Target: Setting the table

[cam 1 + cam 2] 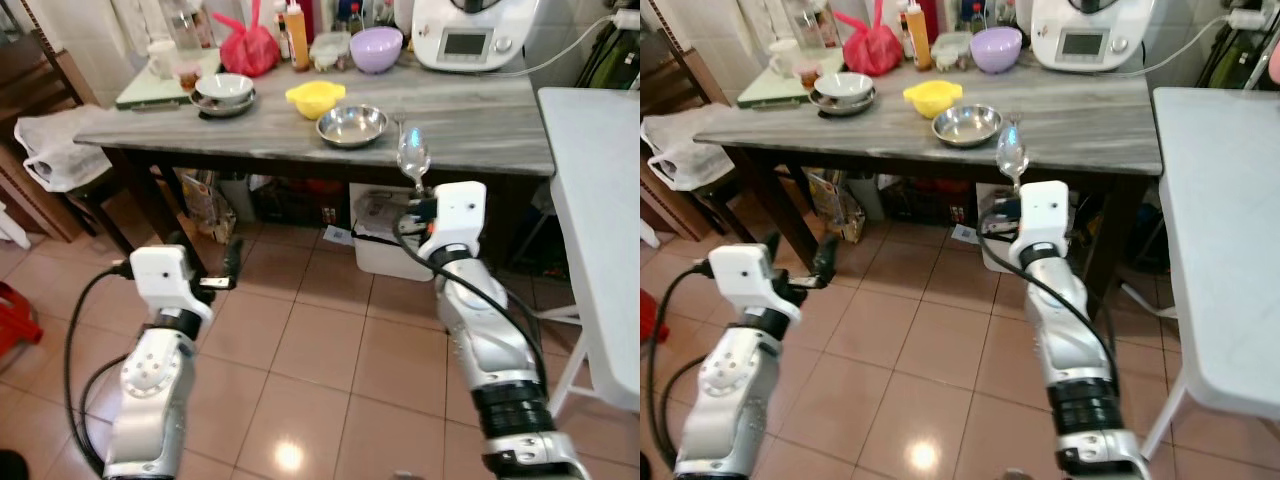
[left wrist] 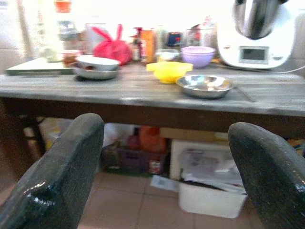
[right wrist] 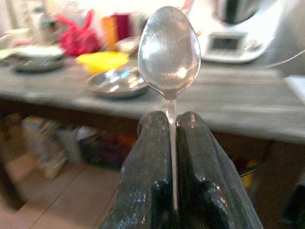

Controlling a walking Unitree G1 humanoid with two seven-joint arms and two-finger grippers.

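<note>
— Where was the spoon [image 3: 169,47]?

— In the right gripper [image 3: 172,143], bowl end up. The two black fingers [image 3: 152,162] were pressed together on the thin handle, pinching it between them. From the head, the spoon stood upright just in front of the near edge of the table [image 1: 480,130], over the tiled floor [image 1: 330,340].

— And the left gripper [image 1: 215,262]?

— Held low, out in front of the table, well short of it. Its fingers [image 2: 62,167] were spread wide apart with nothing between them (the wrist camera looked straight through the gap at the table's front).

— What stood on the table?

— A steel bowl [image 1: 351,124] near the front edge, a yellow bowl [image 1: 315,98] just behind it to the left, and a stack of a bowl on a plate [image 1: 223,95] farther left. A purple bowl [image 1: 375,48] and a white kitchen machine [image 1: 470,30] sat along the back, with a red bag [image 1: 248,48] and an orange bottle [image 1: 297,35] beside them.

— Anything underneath?

— A white bin [image 1: 385,240] and some clutter, too dim to name. A white table [image 1: 600,220] stood at the right.
</note>
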